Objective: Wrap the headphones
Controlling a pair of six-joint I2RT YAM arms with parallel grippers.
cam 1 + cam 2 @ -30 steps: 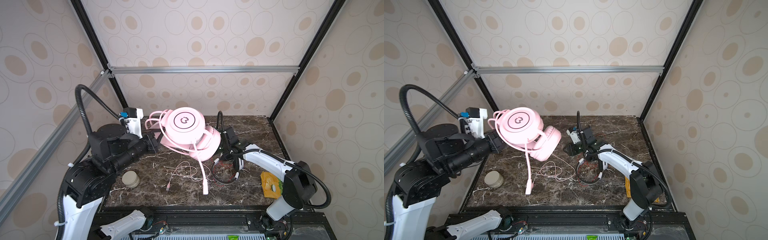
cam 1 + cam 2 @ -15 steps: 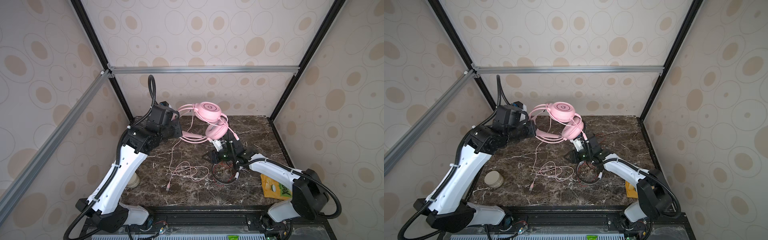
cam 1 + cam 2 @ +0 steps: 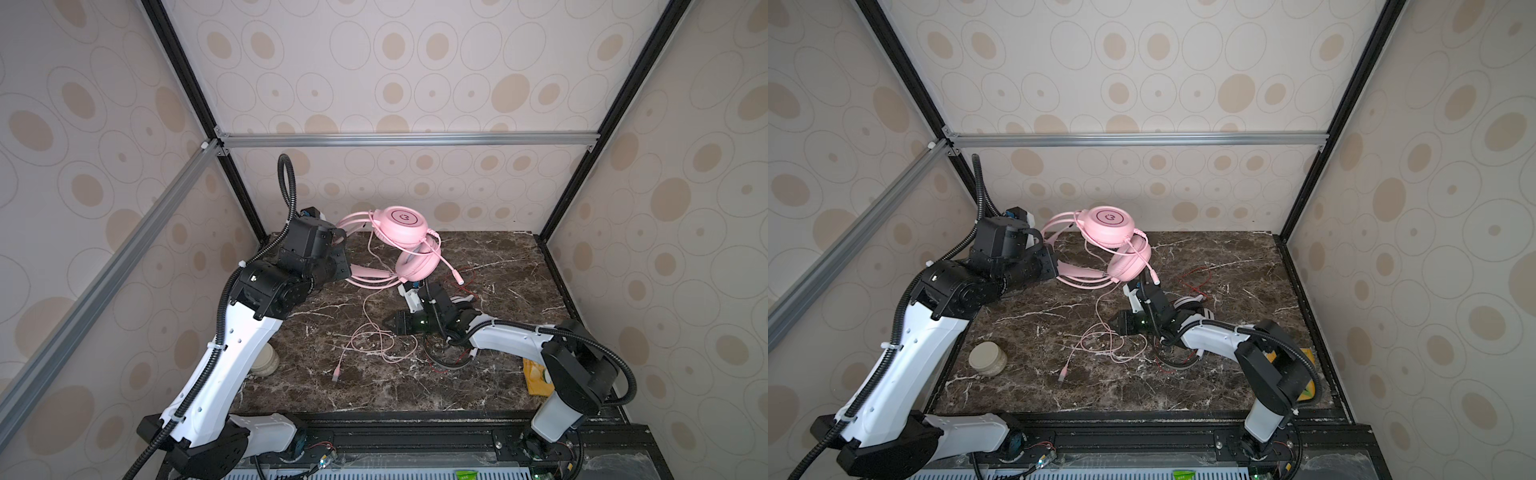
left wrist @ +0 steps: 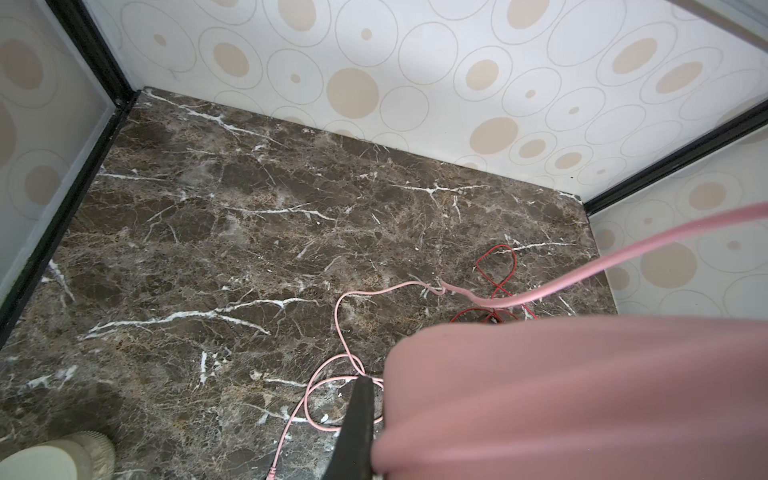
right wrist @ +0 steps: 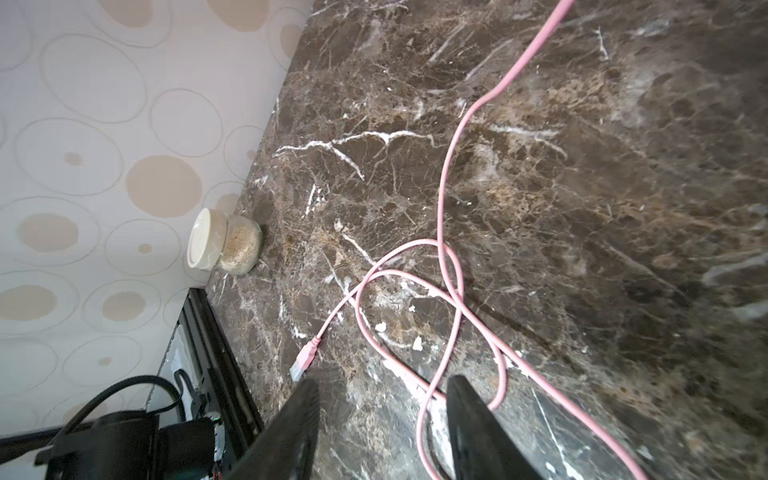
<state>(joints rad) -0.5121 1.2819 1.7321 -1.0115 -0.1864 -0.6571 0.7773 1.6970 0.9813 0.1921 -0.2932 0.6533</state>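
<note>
The pink headphones (image 3: pixel 401 226) (image 3: pixel 1111 226) hang in the air over the back of the table. My left gripper (image 3: pixel 348 271) (image 3: pixel 1056 266) is shut on their headband, which fills the lower right of the left wrist view (image 4: pixel 540 395). Their pink cable (image 3: pixel 374 345) (image 3: pixel 1100 340) (image 5: pixel 446 266) drops to the marble and lies in loose loops, ending in a plug (image 3: pixel 336 376) (image 5: pixel 303 365). My right gripper (image 3: pixel 386 322) (image 3: pixel 1115 322) (image 5: pixel 382 380) is open, low over those loops, one strand between its fingers. The white-and-black headphones (image 3: pixel 1185 303) lie partly under the right arm, with a red cable (image 3: pixel 465 278) (image 4: pixel 498 266).
A small jar with a cream lid (image 3: pixel 264 359) (image 3: pixel 987 358) (image 5: pixel 224 245) stands at the table's left edge. A yellow packet (image 3: pixel 536 376) lies at the right front, behind the right arm's base. Walls close in the left, back and right sides.
My left arm has swung down and away from the camera, carrying the pink headphones toward the back of the table. My right gripper has shifted left over the pink cable loops.
</note>
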